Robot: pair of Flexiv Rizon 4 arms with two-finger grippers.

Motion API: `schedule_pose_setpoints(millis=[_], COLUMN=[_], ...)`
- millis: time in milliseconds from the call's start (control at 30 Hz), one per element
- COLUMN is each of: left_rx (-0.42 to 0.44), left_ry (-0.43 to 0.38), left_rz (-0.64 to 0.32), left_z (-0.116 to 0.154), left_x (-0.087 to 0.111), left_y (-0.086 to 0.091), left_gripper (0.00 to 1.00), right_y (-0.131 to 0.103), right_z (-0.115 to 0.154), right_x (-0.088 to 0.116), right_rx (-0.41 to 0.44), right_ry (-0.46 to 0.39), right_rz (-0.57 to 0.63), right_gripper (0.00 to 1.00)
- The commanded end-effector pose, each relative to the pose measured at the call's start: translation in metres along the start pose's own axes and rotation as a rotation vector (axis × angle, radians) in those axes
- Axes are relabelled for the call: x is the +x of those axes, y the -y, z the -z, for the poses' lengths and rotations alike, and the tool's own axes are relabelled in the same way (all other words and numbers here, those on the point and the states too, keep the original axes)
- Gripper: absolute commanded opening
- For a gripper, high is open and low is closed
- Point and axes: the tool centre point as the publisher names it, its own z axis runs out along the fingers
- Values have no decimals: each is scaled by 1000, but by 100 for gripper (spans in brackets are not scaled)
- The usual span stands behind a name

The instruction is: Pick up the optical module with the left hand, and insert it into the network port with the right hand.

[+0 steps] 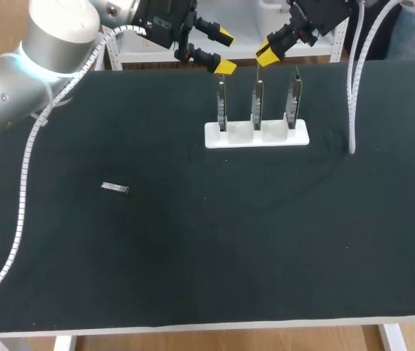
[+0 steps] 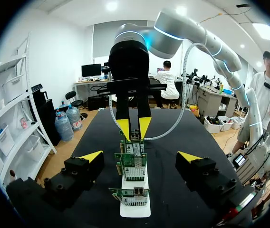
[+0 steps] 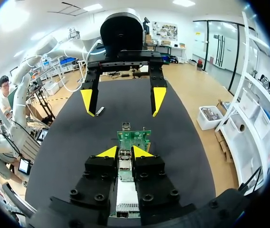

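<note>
A small silver optical module [image 1: 115, 188] lies flat on the black table at the left, far from both grippers; the right wrist view shows this loose module [image 3: 99, 111] beyond the cards. My right gripper [image 1: 265, 53] hangs above the upright network cards [image 1: 257, 102] in the white holder [image 1: 215, 137]. Its fingers stand close together, shut on a second silver optical module [image 3: 124, 165]. My left gripper [image 1: 225, 50] is open and empty, raised beside the holder's left end and facing the right gripper [image 2: 134, 127] along the card row.
The holder with its three green cards stands at the back middle of the table. A white cable conduit [image 1: 352, 88] hangs down to the table right of the holder. The left arm's conduit [image 1: 23, 183] trails over the table's left side.
</note>
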Motion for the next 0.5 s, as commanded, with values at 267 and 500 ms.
schedule_pose_setpoints(millis=[267,500], left_rx=[-7,-7], left_ry=[1,1], left_rz=[-2,-2], left_z=[0,0], left_x=[1,1], left_y=[3,3], left_gripper=[100,100], right_y=[8,8], right_z=[-2,-2], right_x=[-1,2], right_rx=[-356,-356], right_ry=[-8,-13], right_rz=[-2,-8], right_gripper=[0,0])
